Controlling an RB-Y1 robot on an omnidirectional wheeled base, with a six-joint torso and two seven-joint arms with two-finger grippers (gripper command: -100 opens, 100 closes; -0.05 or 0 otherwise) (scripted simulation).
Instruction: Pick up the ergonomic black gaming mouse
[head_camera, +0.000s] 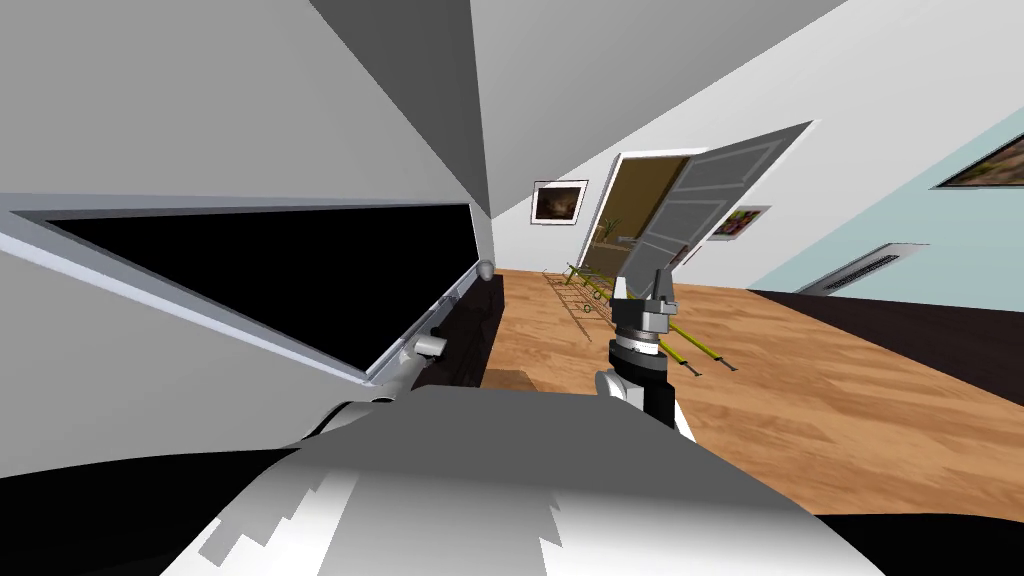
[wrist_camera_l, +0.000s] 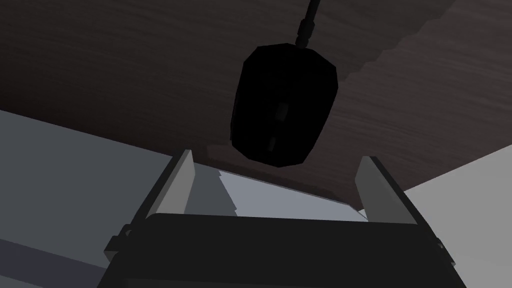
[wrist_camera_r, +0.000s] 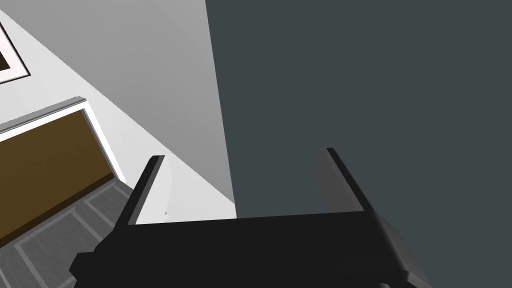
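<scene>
The black mouse (wrist_camera_l: 285, 105) lies on a dark wood desktop (wrist_camera_l: 125, 75), with its cable (wrist_camera_l: 307, 20) running away from my hand. My left gripper (wrist_camera_l: 276, 156) is open just short of the mouse, and its two fingers (wrist_camera_l: 182, 180) stand wider than the mouse's body. Nothing is held between them. In the head view my left forearm (head_camera: 430, 345) reaches to the dark desk (head_camera: 475, 330) on my left. My right gripper (head_camera: 660, 283) is raised in front of me over the floor; its wrist view shows it open (wrist_camera_r: 243, 154) and holding nothing.
A large black panel in a light frame (head_camera: 280, 270) slants along the wall beside the desk. Light grey surfaces (wrist_camera_l: 75, 170) border the desktop near my left hand. Ahead are a wood floor (head_camera: 800, 400), a thin yellow-green rack (head_camera: 690, 345) and an open grey door (head_camera: 710, 195).
</scene>
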